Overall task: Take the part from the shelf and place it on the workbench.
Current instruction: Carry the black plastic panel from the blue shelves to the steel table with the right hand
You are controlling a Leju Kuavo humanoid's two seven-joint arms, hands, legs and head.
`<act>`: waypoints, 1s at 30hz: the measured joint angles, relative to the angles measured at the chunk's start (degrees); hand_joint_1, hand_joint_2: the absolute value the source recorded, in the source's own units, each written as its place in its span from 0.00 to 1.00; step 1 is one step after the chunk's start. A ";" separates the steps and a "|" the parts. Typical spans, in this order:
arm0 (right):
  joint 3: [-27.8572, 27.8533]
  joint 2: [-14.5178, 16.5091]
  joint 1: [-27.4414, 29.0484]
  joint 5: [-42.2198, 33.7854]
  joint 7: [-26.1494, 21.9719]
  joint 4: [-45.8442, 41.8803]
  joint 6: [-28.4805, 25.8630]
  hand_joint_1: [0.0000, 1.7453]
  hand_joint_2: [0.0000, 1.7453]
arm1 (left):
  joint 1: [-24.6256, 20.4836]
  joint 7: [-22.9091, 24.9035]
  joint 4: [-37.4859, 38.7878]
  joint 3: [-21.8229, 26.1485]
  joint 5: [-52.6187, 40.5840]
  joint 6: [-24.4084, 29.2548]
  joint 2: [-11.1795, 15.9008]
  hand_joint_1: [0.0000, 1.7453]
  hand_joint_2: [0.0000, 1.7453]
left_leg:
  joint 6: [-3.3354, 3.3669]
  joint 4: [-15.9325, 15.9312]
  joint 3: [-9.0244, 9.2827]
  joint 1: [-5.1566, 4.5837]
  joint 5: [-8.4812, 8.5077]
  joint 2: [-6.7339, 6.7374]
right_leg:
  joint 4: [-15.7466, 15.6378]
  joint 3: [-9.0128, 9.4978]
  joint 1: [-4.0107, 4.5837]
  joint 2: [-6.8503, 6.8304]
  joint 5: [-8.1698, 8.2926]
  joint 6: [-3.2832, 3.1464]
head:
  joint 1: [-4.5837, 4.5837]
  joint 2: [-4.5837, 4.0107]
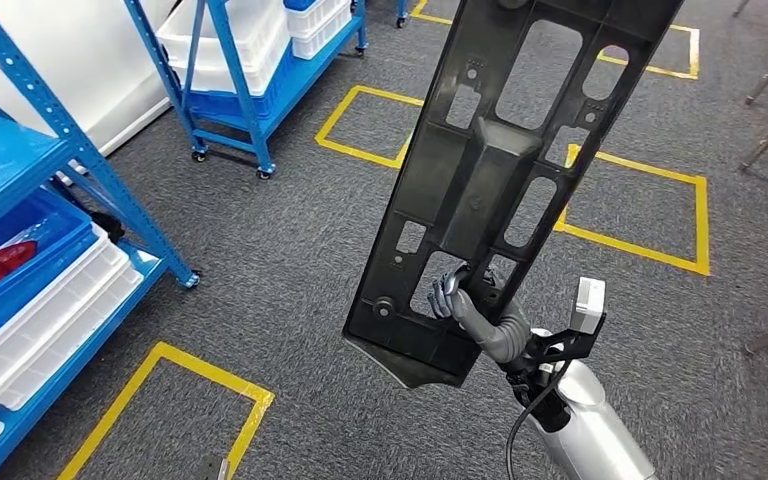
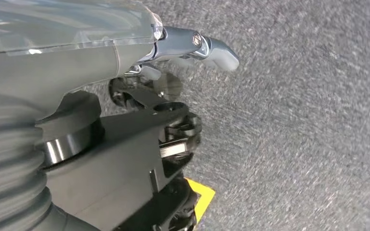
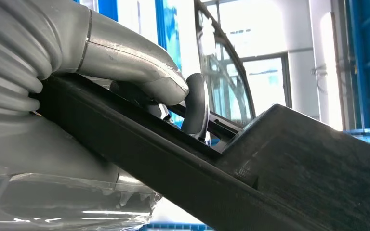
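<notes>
Our right arm [image 1: 585, 420] rises from below, wrist bent forward. Our right hand [image 1: 457, 297] holds the part [image 1: 505, 170] upright, fingers [image 3: 196, 103] hooked through an opening, thumb [image 3: 139, 60] pressed on its face. Our left hand [image 2: 125, 159] hangs low, fingers extended, nearly straight, holding nothing.

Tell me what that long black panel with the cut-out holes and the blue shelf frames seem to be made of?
The long black panel looks like moulded plastic, matt: ribs, bosses and shaped openings show on its face. The blue shelf frames look like painted steel, going by their perforated uprights and glossy coat. Neither is certain from looks alone.
</notes>
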 joint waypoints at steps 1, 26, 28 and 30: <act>0.00 0.00 0.02 0.00 0.00 -0.01 0.00 1.00 1.00 | -0.02 0.00 0.00 0.00 0.01 0.01 0.01 0.00 1.00 | 0.35 -4.06 1.63 -0.02 2.47 -0.77 | 0.10 0.04 0.04 0.81 -0.02 0.04 | 0.00 0.00; -0.87 0.06 0.81 0.07 0.02 -0.83 0.07 1.00 1.00 | -0.03 -0.16 0.00 -0.01 0.21 -0.05 -0.04 0.00 1.00 | -0.65 -4.66 2.81 -0.18 -0.77 1.19 | 0.09 -0.09 -0.51 -3.55 -0.51 0.29 | 0.02 0.00; -0.86 0.17 0.85 0.09 0.06 -0.81 0.08 1.00 1.00 | 0.27 -0.16 0.00 0.00 0.22 -0.05 -0.03 0.00 1.00 | -0.72 2.66 -0.98 -0.15 -3.25 0.37 | 0.16 -0.09 -0.31 -2.07 -0.52 0.12 | 0.02 0.00; -0.85 0.17 0.91 0.11 0.13 -0.80 0.07 1.00 1.00 | 0.41 -0.16 0.00 0.00 0.25 -0.04 -0.03 0.00 1.00 | -0.56 2.00 -1.26 -0.13 -1.16 0.18 | 0.37 -0.07 -0.20 -0.44 -0.55 0.14 | 0.02 0.00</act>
